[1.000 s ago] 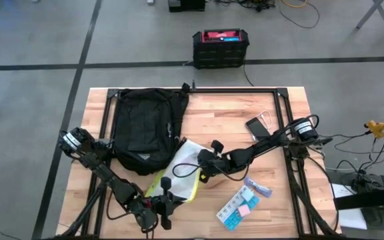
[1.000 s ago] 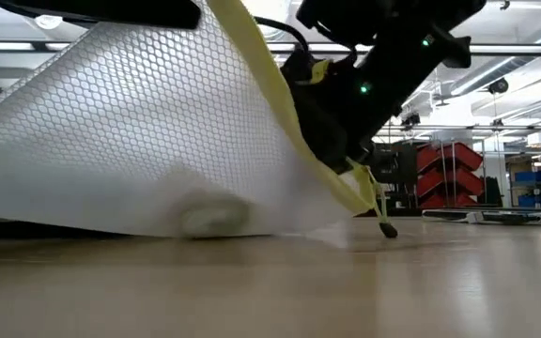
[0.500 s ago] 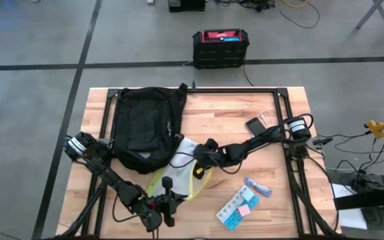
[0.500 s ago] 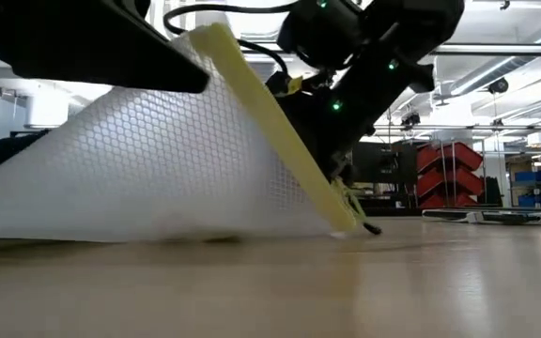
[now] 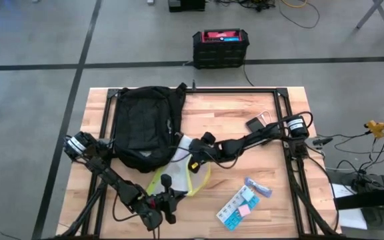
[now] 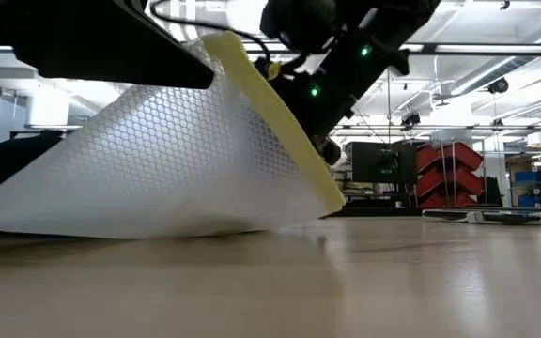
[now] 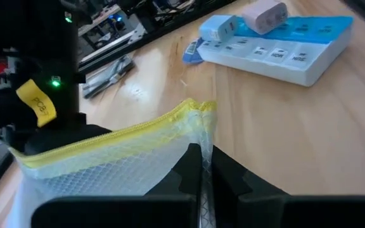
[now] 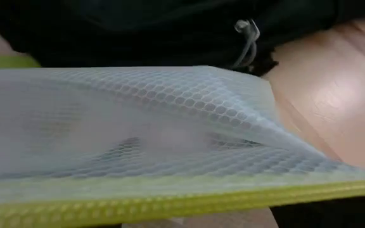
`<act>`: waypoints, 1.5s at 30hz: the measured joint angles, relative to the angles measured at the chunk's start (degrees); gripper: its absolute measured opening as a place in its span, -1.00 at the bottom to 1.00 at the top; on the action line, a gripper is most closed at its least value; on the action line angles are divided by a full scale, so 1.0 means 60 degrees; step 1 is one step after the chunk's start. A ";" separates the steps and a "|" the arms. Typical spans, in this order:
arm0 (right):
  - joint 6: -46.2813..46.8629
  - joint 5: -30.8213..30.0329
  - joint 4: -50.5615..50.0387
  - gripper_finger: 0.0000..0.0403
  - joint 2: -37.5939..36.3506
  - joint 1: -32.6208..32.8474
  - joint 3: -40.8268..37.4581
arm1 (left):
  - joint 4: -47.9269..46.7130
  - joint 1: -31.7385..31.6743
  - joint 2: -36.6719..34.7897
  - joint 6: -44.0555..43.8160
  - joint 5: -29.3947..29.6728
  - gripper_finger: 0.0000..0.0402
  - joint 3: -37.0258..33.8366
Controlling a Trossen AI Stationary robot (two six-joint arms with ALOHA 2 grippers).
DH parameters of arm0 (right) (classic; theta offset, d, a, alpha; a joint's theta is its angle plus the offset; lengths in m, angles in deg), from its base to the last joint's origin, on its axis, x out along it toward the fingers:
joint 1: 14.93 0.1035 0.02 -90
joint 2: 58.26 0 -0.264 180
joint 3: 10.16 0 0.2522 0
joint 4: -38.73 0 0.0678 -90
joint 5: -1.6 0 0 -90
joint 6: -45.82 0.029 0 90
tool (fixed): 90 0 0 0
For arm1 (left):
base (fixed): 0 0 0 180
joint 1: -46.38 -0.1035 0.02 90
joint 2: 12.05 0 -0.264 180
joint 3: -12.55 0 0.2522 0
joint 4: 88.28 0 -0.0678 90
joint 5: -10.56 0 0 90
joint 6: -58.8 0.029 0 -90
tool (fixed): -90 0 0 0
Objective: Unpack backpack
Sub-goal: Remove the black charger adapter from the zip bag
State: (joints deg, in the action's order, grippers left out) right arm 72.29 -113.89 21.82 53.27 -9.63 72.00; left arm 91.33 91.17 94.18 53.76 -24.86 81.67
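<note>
While the left gripper holds the mesh pouch.

I had the left gripper low at the table's near edge, fingers closed on the mesh pouch. The right arm reached leftward to the table's centre, right gripper open.

black backpack on wooden table, mesh pouch beside it — both grippers at pouch, pill organizer nearby

Your backpack lies at the table's rear left. The mesh pouch sits just right of it, the pill box near the front right.
</note>
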 joint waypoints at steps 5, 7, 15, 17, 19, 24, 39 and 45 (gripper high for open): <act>0.0180 0.0414 -0.0158 0.36 0.0238 -0.0479 -0.0008 | -0.0256 -0.0007 0.0000 0.0007 0.0471 -1.00 -0.0002; 0.0077 0.0420 -0.0184 0.39 0.0320 -0.0565 -0.0006 | -0.0310 -0.0029 0.0000 0.0007 0.0473 -1.00 -0.0004; -0.0072 0.0239 0.0351 0.47 0.0754 -0.0782 -0.0004 | -0.0293 -0.0036 -0.0009 0.0007 0.0481 -1.00 -0.0007; -0.0010 0.0246 0.0474 0.38 0.0837 -0.0812 0.0000 | -0.0264 -0.0034 -0.0015 0.0007 0.0482 -1.00 -0.0007; -0.0012 0.0230 0.0528 0.22 0.0896 -0.0832 0.0004 | -0.0264 -0.0033 -0.0016 0.0007 0.0485 -1.00 -0.0007; -0.0095 0.0410 0.0397 -0.39 0.0829 -0.0867 0.0000 | -0.0250 -0.0033 -0.0018 0.0007 0.0459 -1.00 -0.0005; -0.0555 0.2231 -0.3748 -0.46 -0.1437 0.0755 -0.0066 | -0.0225 -0.0398 -0.0030 -0.0506 0.0421 -1.00 0.0015; -0.0995 0.3750 -0.3858 -0.46 -0.2084 0.1780 -0.0080 | 0.0386 -0.0956 0.0312 -0.0528 -0.0086 -1.00 0.0015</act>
State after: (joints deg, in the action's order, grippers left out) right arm 66.32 -91.39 -1.32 40.76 1.05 71.52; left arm 93.65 85.44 96.05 50.59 -25.38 81.75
